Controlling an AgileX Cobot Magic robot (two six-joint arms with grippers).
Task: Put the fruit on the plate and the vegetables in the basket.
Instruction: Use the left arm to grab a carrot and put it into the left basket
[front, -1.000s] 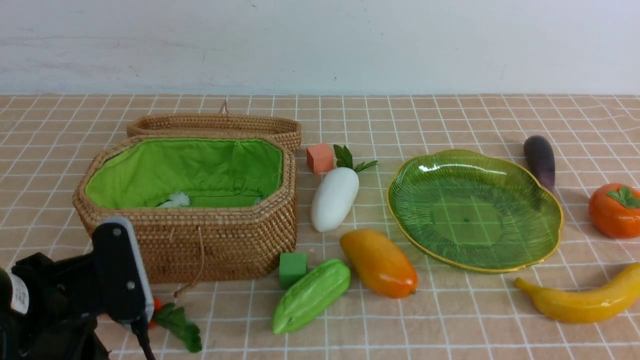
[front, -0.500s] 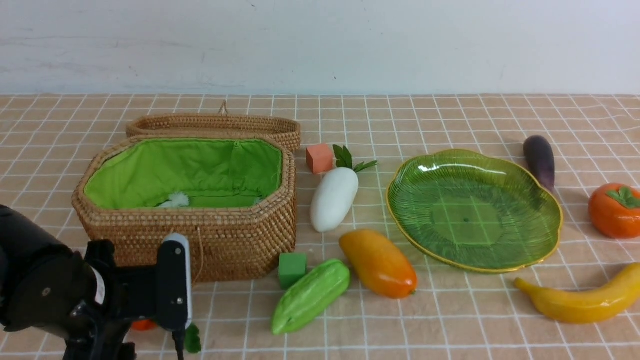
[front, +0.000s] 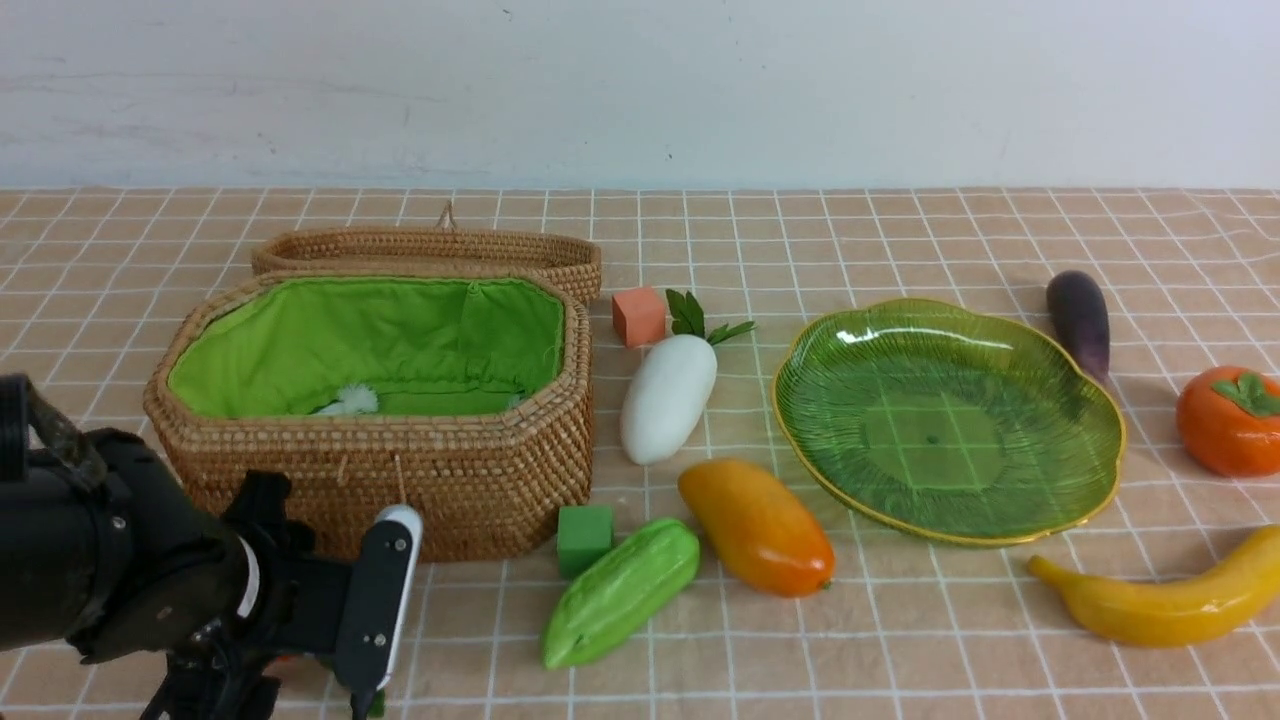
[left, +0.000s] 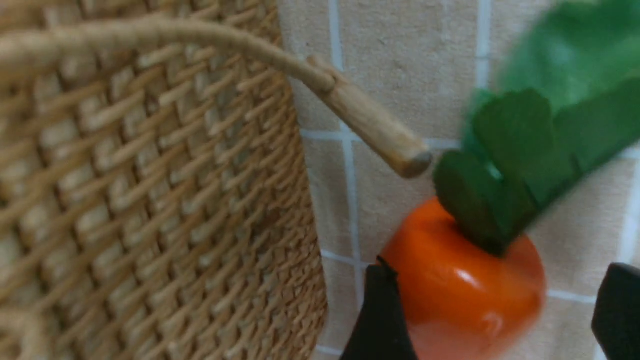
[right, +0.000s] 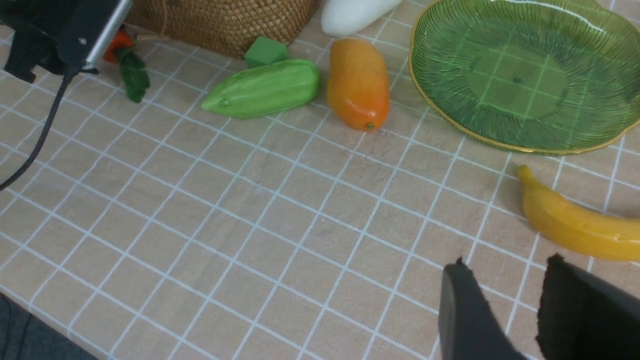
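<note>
So far nothing is sorted: the ribbed translucent green glass plate (front: 940, 420) is bare, and no vegetable shows in the green-lined octagonal wicker basket (front: 480, 470). Step in hand, by my reading: carrot pick-up. The orange-red toy carrot with green leaves (left: 450, 270) lies just beside the basket wall, lower right of the left wrist view, between the widely spread jaws of the left gripper (left: 495, 300); not yet gripped.

Basket (front: 480, 490) well left of the plate (front: 950, 420), radish (front: 668, 398) and mango (front: 757, 527) just left, eggplant (front: 1080, 320) behind (persimmon (front: 1228, 420) right), banana (front: 1160, 600) before.
</note>
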